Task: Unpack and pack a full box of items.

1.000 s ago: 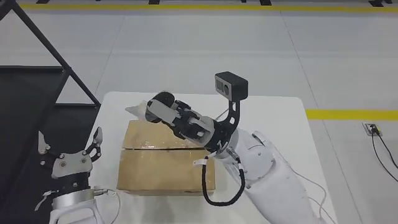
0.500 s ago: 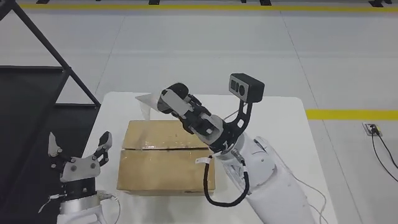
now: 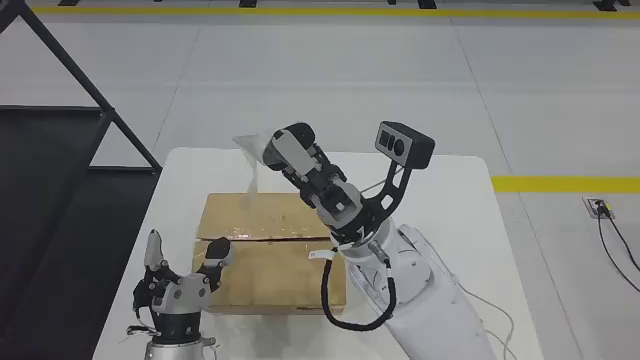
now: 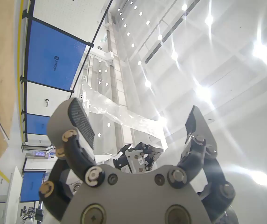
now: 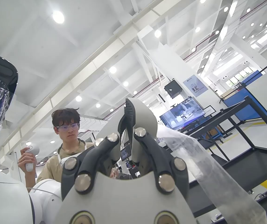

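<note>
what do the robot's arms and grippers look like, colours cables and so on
The right arm has a smooth white shell with black and grey wrist segments, a black cable looping beside it and a black camera on a bracket. The left gripper and right gripper have pale grey fingers, black ribbed pads, black links with silver pins.

tape (image 3: 250, 152) raised higher, left hand (image 3: 186, 252) nearer box (image 3: 270, 260)

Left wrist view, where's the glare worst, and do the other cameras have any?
Left wrist view: ceiling lamps flare into star streaks beside the open left end effector; partition panels bow. Right wrist view: lamps bright, little flare, tape strip in the right end effector evenly lit. Top view: even light, only small glints on the box.
</note>
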Controlling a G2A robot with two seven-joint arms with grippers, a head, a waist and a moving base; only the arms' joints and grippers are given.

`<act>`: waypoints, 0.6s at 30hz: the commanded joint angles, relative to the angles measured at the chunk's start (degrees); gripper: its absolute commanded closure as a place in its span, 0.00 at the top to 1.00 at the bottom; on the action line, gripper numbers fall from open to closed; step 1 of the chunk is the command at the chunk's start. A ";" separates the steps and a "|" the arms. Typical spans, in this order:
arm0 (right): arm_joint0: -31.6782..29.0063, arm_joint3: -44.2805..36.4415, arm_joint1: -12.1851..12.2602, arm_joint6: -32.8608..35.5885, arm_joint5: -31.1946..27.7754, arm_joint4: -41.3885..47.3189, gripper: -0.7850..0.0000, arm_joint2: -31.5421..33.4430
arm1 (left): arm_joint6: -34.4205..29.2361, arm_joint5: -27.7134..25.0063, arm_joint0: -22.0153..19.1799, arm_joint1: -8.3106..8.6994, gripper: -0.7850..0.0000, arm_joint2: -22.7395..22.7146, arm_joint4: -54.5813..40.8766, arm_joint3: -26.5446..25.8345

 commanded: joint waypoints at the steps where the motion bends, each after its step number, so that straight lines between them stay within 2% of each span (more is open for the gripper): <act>1: -0.27 -0.02 -0.14 0.09 -0.26 0.27 0.00 -0.08 | 1.53 0.28 -1.79 -0.13 1.00 2.03 2.14 1.17; 8: -1.24 -0.36 -0.45 1.23 -0.95 0.64 0.00 0.07 | 5.55 3.11 -6.98 -0.45 1.00 6.48 7.31 3.94; 9: -1.35 -0.44 -0.47 1.31 -0.98 0.59 0.00 0.14 | 5.90 3.16 -7.26 -0.48 0.94 6.71 7.53 4.13; 11: -1.66 -0.70 -0.53 1.53 -0.97 0.56 0.00 0.31 | 6.82 3.12 -7.90 -0.56 0.75 7.23 8.03 4.46; 12: -1.80 -0.82 -0.57 1.63 -0.98 0.62 0.00 0.39 | 7.31 2.97 -8.13 -0.60 0.50 7.39 8.30 4.59; 14: -2.05 -0.93 -0.62 1.83 -1.04 0.62 0.00 0.64 | 8.09 2.76 -8.43 -0.67 0.35 7.72 8.47 4.78; 17: -2.29 -0.97 -0.71 2.25 -1.16 0.80 0.00 0.93 | 9.25 2.51 -8.68 -0.75 0.00 7.90 8.74 4.92; 18: -2.35 -0.90 -0.74 2.42 -1.23 0.88 0.00 1.04 | 9.41 2.48 -8.73 -0.76 0.00 7.92 8.90 4.99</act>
